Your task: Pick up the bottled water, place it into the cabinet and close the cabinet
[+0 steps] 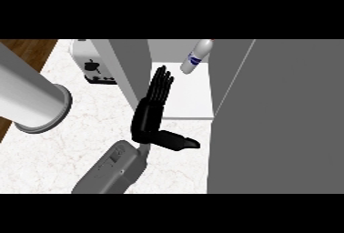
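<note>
So here's where we're at: the bottled water [195,58] is sitting inside the cabinet [181,98], up at the far end of the white shelf, leaning a bit with its white cap toward the top right. It has a blue label around the middle. Nothing is touching it.

Our left hand [153,109] is the only hand we can see. It comes up from the grey forearm [113,167] at the bottom, fingers [160,84] held straight and together, pointing away from us, thumb [180,141] sticking out to the right. It's holding nothing. The fingers lie right along the cabinet's grey left side wall; we can't tell for sure whether they actually touch it. The hand is well apart from the bottle.

A big grey panel [275,118] fills the right side of the view, so we get no look at our right hand at all.

Out on the white marble counter [60,150] to the left there's a white toaster [94,68] near the back, and a pale cylinder [30,98] coming in from the left edge.
</note>
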